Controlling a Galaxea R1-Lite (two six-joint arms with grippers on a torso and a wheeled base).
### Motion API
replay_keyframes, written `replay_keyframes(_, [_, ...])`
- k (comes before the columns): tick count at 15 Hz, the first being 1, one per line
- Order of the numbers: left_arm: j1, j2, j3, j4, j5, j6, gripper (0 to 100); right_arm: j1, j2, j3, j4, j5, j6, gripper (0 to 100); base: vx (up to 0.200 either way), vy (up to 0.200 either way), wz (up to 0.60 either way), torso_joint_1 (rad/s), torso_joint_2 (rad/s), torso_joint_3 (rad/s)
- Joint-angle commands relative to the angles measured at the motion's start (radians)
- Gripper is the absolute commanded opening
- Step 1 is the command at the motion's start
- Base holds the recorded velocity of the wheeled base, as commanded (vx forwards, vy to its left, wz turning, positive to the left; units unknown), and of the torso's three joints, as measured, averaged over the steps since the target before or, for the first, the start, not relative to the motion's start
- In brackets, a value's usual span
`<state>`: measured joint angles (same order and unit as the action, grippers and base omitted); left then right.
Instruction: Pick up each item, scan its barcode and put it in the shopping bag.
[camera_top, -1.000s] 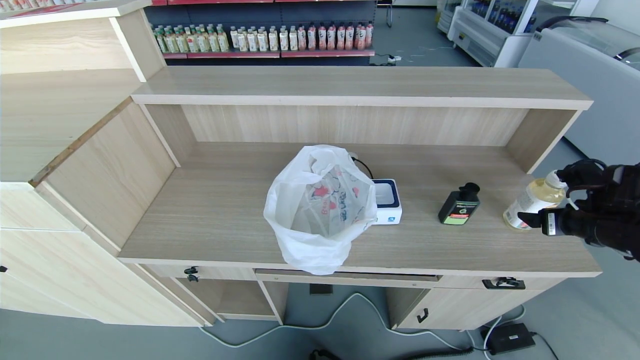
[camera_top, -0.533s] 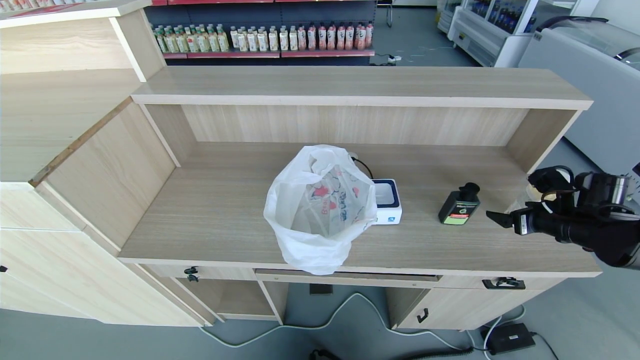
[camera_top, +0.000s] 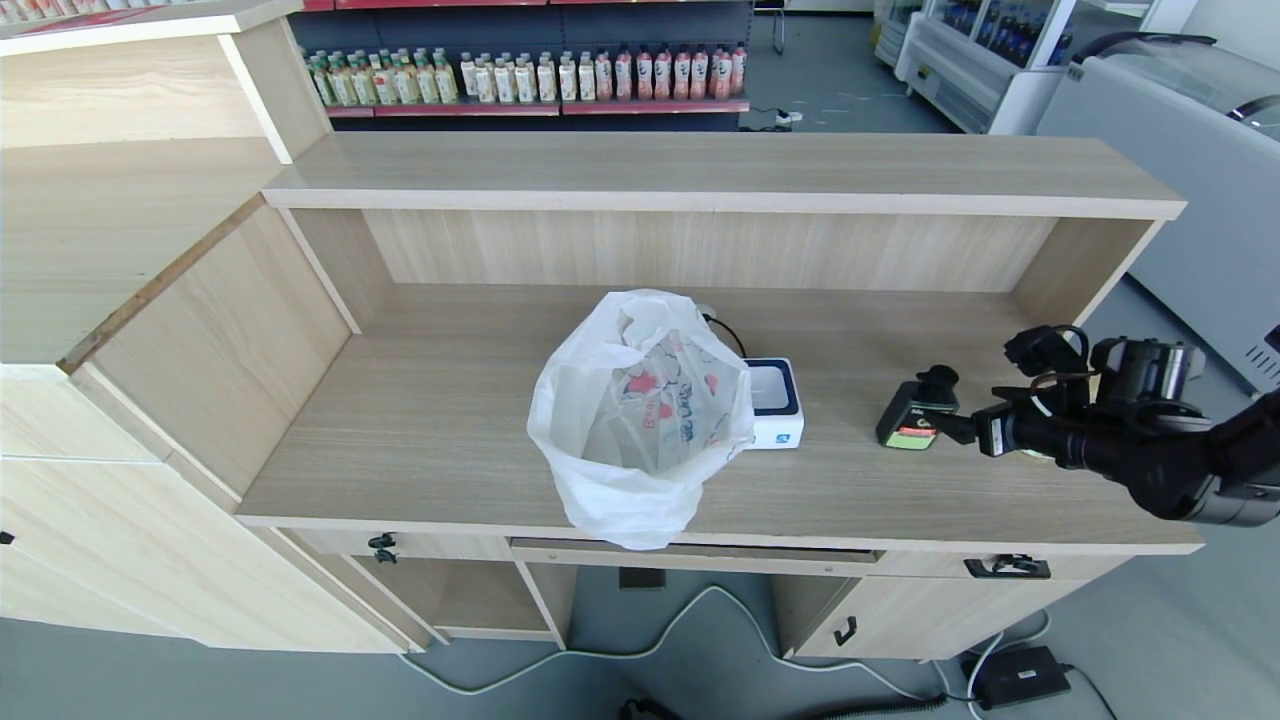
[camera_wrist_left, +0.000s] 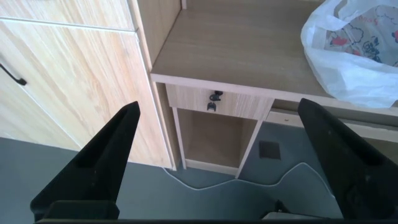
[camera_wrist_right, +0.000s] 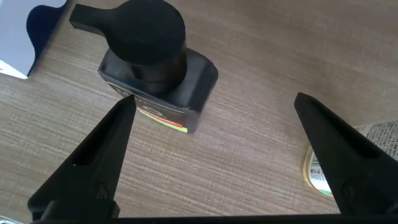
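A black bottle (camera_top: 915, 411) with a black cap stands on the wooden counter (camera_top: 450, 440), right of the scanner. My right gripper (camera_top: 985, 392) is open just to its right, fingers pointing at it. In the right wrist view the black bottle (camera_wrist_right: 155, 65) lies ahead of the open right gripper (camera_wrist_right: 217, 165), untouched. An edge of the yellow-liquid bottle's label (camera_wrist_right: 380, 134) peeks out beside one finger. The white shopping bag (camera_top: 640, 410) stands open at the counter's middle. My left gripper (camera_wrist_left: 217, 162) hangs open and empty higher than the counter top.
A white and blue scanner (camera_top: 775, 400) sits just right of the bag, its cable running back. The counter has a raised back shelf (camera_top: 720, 170) and side walls. Drawers and handles (camera_top: 1007, 567) line the front. Bag's white plastic (camera_wrist_left: 354, 56) overhangs the front edge.
My right gripper has swung left, away from the yellow-liquid bottle and over to the black bottle. The arm now hides the yellow bottle in the head view.
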<state>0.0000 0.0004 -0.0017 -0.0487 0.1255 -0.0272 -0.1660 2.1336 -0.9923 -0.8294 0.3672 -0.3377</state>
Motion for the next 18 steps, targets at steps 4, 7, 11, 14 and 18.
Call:
replay_keyframes(4, [0.0,0.0,0.0,0.0,0.0,0.0,100,0.019,0.043,-0.029,-0.01,-0.004,-0.012,100,0.0,0.0,0.0,0.0,0.0,0.0])
replay_keyframes(7, [0.0,0.0,0.0,0.0,0.0,0.0,100,0.049,0.066,-0.048,-0.05,-0.001,-0.009,100,0.0,0.0,0.0,0.0,0.0,0.0])
replay_keyframes(11, [0.0,0.0,0.0,0.0,0.0,0.0,100,0.066,0.081,-0.071,-0.051,0.036,-0.007,100,0.0,0.0,0.0,0.0,0.0,0.0])
replay_keyframes(14, [0.0,0.0,0.0,0.0,0.0,0.0,100,0.068,0.085,-0.068,-0.053,0.058,-0.009,100,0.0,0.0,0.0,0.0,0.0,0.0])
replay_keyframes(18, [0.0,0.0,0.0,0.0,0.0,0.0,100,0.075,0.109,-0.081,-0.054,0.079,-0.007,100,0.0,0.0,0.0,0.0,0.0,0.0])
